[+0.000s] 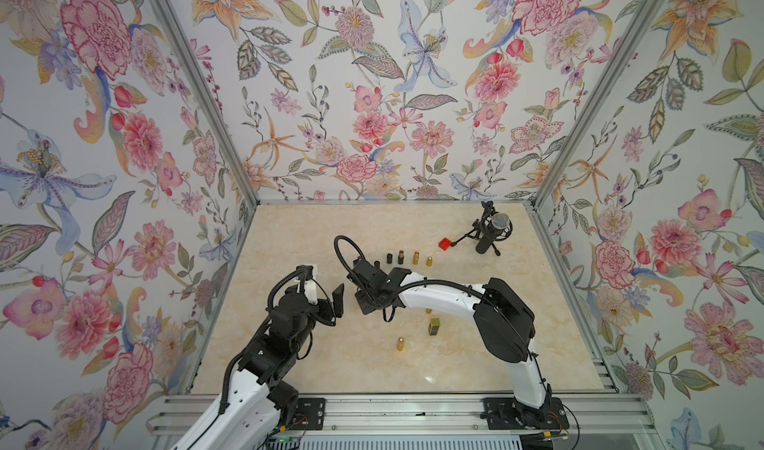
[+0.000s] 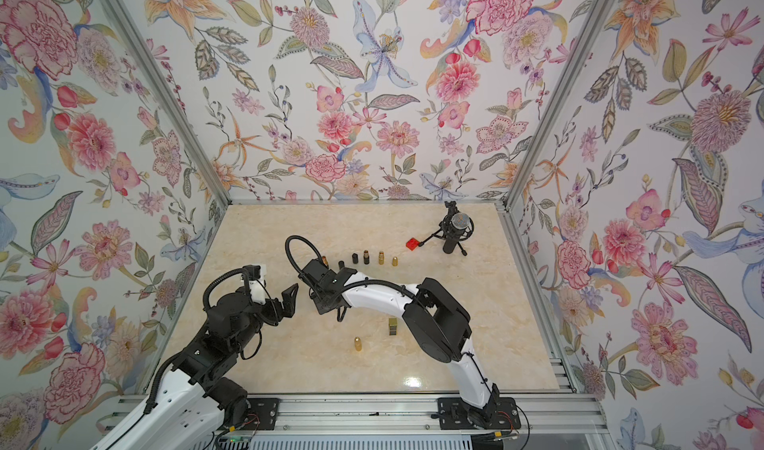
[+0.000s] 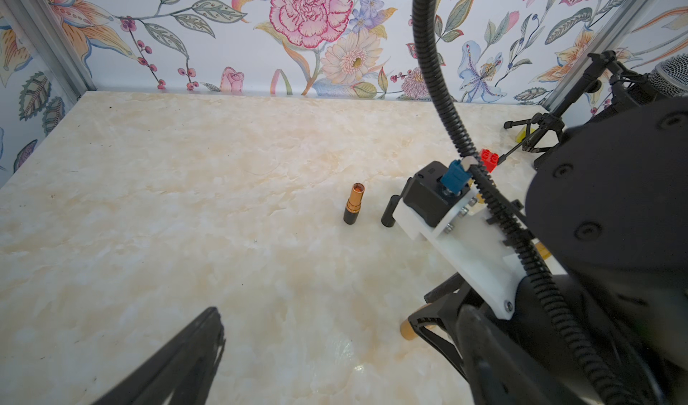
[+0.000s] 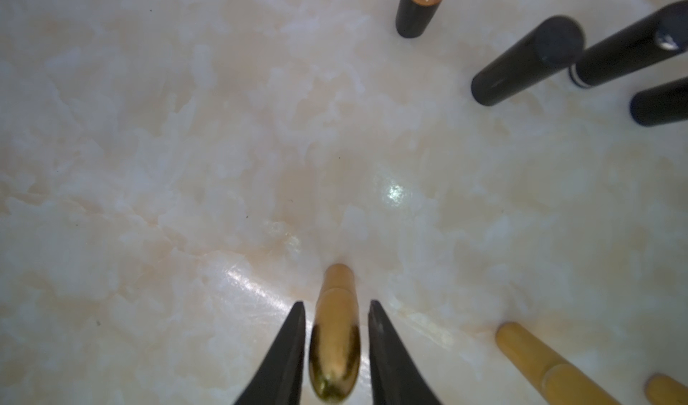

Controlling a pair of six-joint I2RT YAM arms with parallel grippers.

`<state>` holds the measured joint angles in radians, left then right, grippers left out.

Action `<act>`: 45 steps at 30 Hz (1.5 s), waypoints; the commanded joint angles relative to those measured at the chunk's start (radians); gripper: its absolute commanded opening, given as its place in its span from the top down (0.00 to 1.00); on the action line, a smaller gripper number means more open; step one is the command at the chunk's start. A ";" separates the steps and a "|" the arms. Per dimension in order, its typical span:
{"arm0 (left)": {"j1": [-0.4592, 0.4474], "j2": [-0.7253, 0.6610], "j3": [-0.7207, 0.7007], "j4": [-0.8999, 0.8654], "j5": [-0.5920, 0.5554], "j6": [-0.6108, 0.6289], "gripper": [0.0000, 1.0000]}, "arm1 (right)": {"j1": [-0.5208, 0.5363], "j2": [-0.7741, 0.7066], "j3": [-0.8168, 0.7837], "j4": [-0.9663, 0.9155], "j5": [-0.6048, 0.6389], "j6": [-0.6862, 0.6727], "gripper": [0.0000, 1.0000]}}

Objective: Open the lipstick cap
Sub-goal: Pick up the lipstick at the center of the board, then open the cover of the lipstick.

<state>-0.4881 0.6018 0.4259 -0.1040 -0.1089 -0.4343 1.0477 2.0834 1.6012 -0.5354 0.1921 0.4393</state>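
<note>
Grasp step: the right gripper (image 4: 337, 304) straddles the upright gold bullet-shaped lipstick (image 4: 335, 347) near the middle of the marble table (image 4: 167, 142), jaws almost on it, with a thin gap at each side. The left gripper (image 1: 334, 303) hovers beside it, spread wide and empty. Next, probably: pinch firmly, then bring the left in to pull cap from base

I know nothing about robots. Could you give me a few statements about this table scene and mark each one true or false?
The left end effector is open and empty. True.
The right end effector straddles a black lipstick. False: it straddles a gold lipstick.
A red brick lies by the microphone stand. True.
The copper-and-black lipstick wears its cap. False: it stands uncapped.
</note>
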 commanded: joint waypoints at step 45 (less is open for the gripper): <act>-0.211 0.448 -0.107 0.786 0.317 0.478 0.16 | -0.187 -0.436 0.004 -0.263 -0.443 0.038 0.76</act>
<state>-0.6941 1.0168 0.2687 0.5968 0.1551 -0.0219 0.8597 1.6844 1.5951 -0.7551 -0.2005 0.4843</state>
